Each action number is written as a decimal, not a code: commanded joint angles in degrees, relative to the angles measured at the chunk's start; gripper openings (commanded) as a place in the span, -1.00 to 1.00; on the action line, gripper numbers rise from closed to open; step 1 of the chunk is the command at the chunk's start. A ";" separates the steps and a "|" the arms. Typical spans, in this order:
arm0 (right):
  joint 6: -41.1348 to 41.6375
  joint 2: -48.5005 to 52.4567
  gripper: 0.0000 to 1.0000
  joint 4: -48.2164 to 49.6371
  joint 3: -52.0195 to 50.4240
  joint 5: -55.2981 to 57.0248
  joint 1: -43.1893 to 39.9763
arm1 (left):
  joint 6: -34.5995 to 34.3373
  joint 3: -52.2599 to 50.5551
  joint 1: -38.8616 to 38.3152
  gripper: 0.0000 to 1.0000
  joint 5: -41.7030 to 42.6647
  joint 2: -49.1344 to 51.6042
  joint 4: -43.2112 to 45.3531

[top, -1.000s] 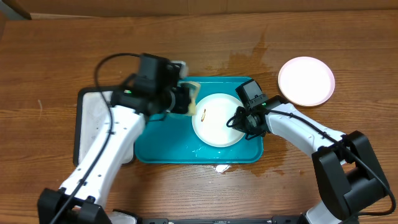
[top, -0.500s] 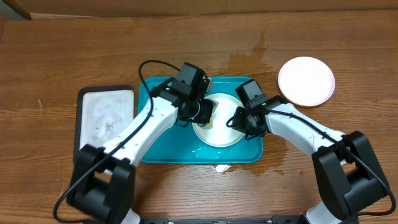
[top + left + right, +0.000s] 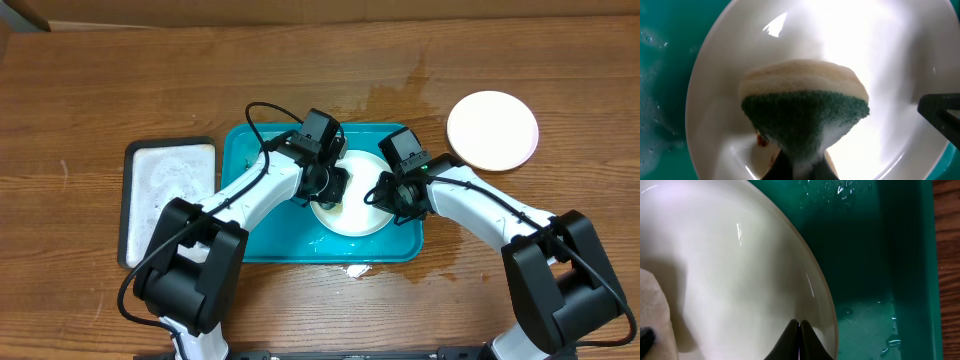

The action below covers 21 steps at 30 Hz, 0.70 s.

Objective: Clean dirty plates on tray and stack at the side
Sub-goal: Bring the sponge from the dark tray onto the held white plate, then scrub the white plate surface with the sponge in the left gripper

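Note:
A white plate (image 3: 362, 212) lies in the teal tray (image 3: 250, 240). My left gripper (image 3: 331, 189) is shut on a yellow-and-green sponge (image 3: 805, 110) and presses its yellow face onto the plate's (image 3: 880, 45) left half. A small brown smear (image 3: 761, 141) shows beside the sponge. My right gripper (image 3: 384, 197) is shut, with its tips (image 3: 799, 340) resting on the plate's (image 3: 730, 255) inner right side, just inside the rim. A second plate (image 3: 492, 130), pale pinkish white, sits on the bare table at the right, outside the tray.
A black-rimmed white tray (image 3: 170, 200) with soapy foam stands left of the teal tray. Water drops lie on the teal tray floor (image 3: 865, 255). A wet patch (image 3: 400, 95) darkens the wood behind it. A small white scrap (image 3: 357, 269) lies at its front edge.
My left arm has swung right from beside the black-rimmed tray, carrying the sponge onto the plate. The right arm and the plate have stayed where they were.

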 commanded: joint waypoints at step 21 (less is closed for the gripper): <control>0.20 0.22 -0.93 0.17 -0.33 -0.13 -0.07 | 2.73 -1.09 -2.25 -0.91 -13.20 5.42 6.03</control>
